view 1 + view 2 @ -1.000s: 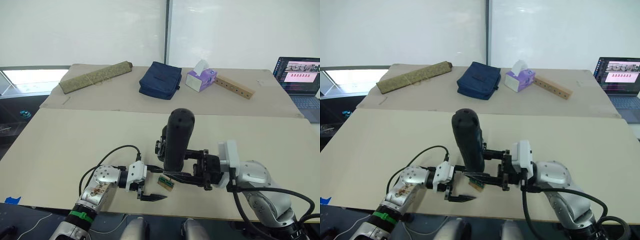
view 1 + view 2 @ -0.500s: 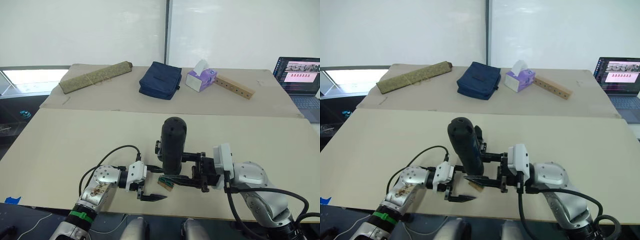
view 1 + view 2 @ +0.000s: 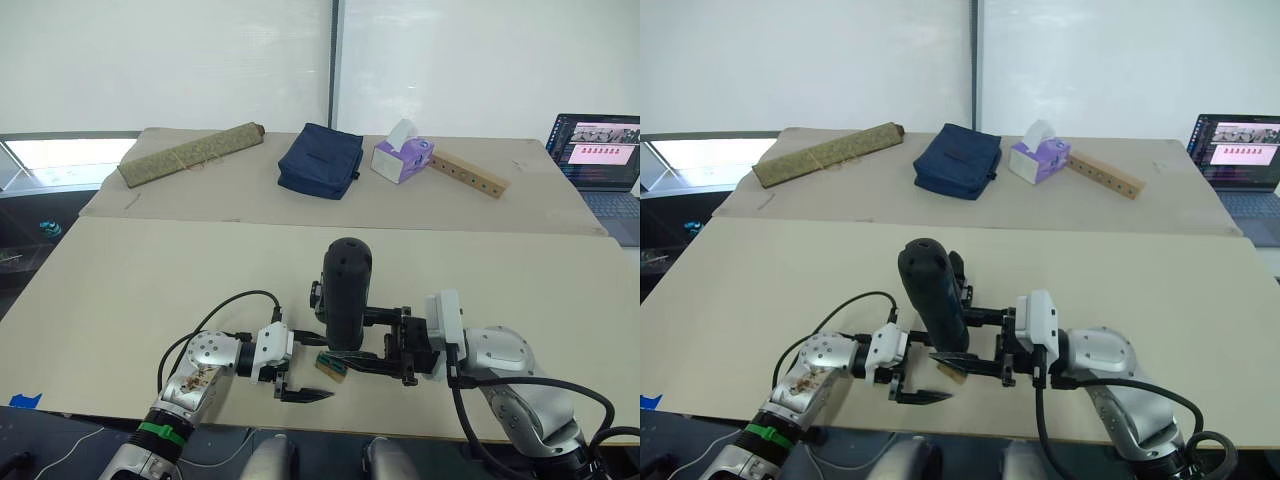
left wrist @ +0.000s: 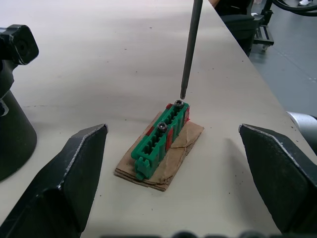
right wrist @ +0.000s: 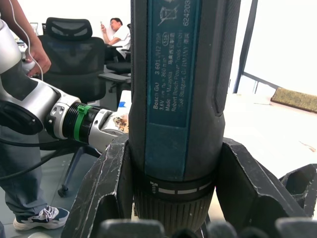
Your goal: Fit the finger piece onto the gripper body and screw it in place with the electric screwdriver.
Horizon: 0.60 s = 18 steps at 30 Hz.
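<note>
I've got R claw [image 5: 173,218] clamped on electric screwdriver [image 5: 181,99], label reads "Bosch GO 3 601...", bit just above green block [image 4: 159,144] screw; L claw [image 4: 173,173] wide.

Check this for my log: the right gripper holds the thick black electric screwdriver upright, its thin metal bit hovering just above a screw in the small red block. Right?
One detail is off: the block is green, not red, on a tan base, as the left wrist view shows. The rest stands: the right gripper holds the thick black electric screwdriver upright, and its thin metal bit hovers just above a screw at the block's end.
</note>
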{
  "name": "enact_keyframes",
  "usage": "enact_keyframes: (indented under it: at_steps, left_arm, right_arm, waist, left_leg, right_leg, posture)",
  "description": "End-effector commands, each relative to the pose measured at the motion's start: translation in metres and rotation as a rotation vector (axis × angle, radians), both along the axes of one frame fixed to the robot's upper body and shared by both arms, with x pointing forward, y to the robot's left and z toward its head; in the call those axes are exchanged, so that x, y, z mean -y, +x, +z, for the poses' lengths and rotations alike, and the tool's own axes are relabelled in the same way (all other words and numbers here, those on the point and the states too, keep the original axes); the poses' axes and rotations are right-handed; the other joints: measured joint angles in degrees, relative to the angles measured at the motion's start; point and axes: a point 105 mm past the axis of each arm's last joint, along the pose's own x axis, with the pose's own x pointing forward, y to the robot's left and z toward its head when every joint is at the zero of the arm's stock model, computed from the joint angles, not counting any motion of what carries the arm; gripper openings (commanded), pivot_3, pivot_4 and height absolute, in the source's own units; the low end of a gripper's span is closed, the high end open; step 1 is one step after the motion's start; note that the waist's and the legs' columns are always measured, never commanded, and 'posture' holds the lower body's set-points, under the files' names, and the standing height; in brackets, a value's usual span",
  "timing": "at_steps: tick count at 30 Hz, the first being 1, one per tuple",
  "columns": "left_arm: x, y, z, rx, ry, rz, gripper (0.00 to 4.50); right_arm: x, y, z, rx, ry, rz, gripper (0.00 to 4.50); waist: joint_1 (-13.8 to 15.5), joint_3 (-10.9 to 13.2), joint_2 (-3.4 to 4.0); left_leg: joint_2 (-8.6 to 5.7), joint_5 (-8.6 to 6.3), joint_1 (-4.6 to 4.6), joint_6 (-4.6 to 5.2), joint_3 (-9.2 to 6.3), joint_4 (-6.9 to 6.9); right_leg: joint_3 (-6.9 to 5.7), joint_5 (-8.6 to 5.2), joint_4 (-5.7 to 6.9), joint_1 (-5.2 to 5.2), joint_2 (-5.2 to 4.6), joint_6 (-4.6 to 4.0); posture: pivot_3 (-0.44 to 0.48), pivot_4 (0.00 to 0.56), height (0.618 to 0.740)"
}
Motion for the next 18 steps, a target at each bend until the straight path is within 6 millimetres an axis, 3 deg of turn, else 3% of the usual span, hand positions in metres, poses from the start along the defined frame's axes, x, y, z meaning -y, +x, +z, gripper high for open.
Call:
enact_keyframes:
  at_steps: [1,18]
  left_arm:
    - [-0.0004,-0.0156,-0.0309,-0.117,0.067,-0.014,4.5]
    - [0.0009,-0.0162,-0.0311,-0.115,0.064,-0.012,4.5]
  right_arm:
    - [-0.0013,-0.0051,0.012,0.072,0.036,0.018,1.9]
    - [-0.0011,-0.0043,0.0109,0.072,0.032,0.016,1.9]
  waist:
    - [0.0,0.0,0.0]
    - [0.0,0.0,0.0]
  left_leg:
    - [0.0,0.0,0.0,0.0,0.0,0.0]
    - [0.0,0.0,0.01,0.0,0.0,-0.01]
  right_leg:
    - [0.0,0.0,0.0,0.0,0.0,0.0]
    - [0.0,0.0,0.0,0.0,0.0,0.0]
  posture:
    - [0.0,0.15,0.74]
    - [0.0,0.15,0.74]
